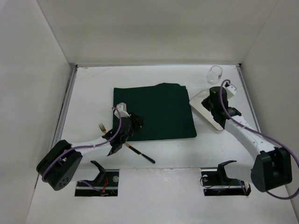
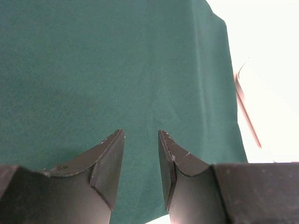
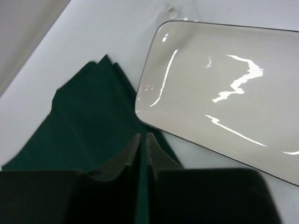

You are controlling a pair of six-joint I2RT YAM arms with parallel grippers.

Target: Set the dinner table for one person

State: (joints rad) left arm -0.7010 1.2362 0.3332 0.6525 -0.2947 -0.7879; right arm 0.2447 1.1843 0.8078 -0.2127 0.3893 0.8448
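Observation:
A dark green cloth point(image 1: 159, 109) lies spread on the white dinner table point(image 1: 91, 88). My left gripper point(image 1: 134, 122) hovers over the cloth's near left corner, open and empty; the left wrist view shows the cloth point(image 2: 117, 65) between its jaws point(image 2: 141, 135). A white rectangular plate point(image 1: 200, 100) lies just right of the cloth. My right gripper point(image 1: 211, 108) is over the plate, its jaws almost together and empty point(image 3: 144, 136). The right wrist view shows the plate point(image 3: 224, 88) ahead and the cloth point(image 3: 84, 121) to its left. A fork point(image 1: 138, 151) with gold tines and a black handle lies near the cloth's near left corner, partly under my left arm.
A clear glass point(image 1: 215, 73) stands upright at the back right, behind the plate. White walls edge the table on the left, back and right. Two black arm rests point(image 1: 100, 170) point(image 1: 224, 169) stand at the near edge.

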